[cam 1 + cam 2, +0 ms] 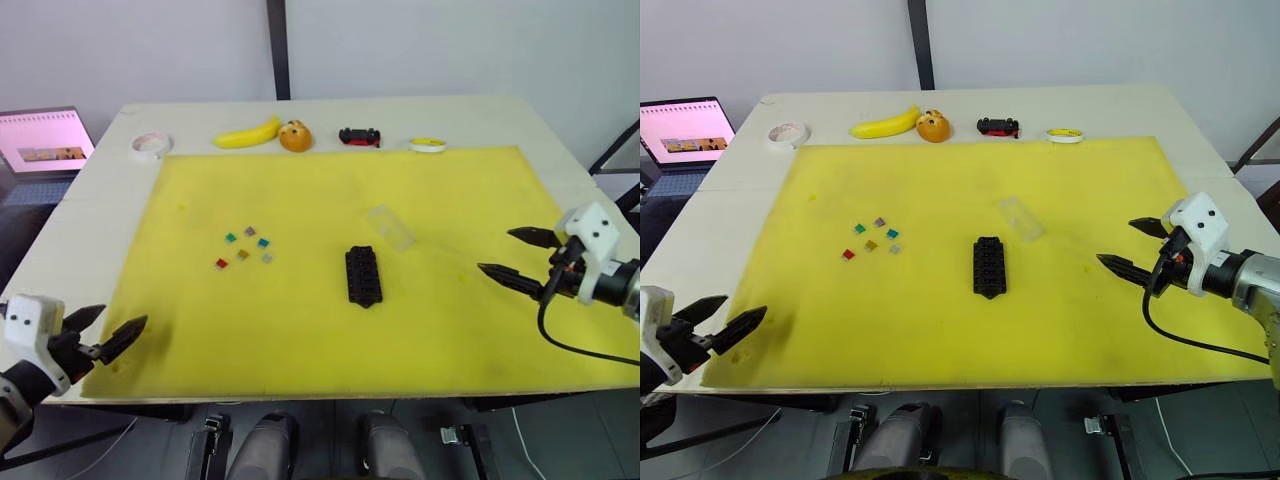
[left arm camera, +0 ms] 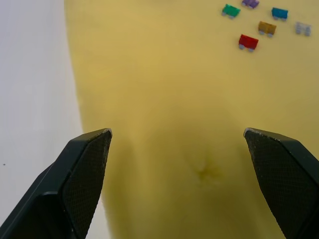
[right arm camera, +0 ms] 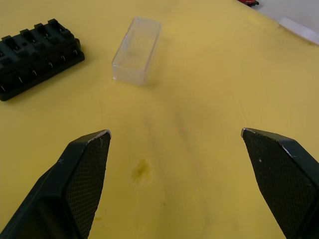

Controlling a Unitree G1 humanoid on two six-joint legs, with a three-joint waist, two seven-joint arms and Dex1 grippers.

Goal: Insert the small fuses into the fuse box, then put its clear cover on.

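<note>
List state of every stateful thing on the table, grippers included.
fuse box: slots empty, uncovered
small fuses: six loose on the mat, none inserted
clear cover: off, lying on the mat beside the box
left gripper: open, empty
right gripper: open, empty
laptop: screen on
</note>
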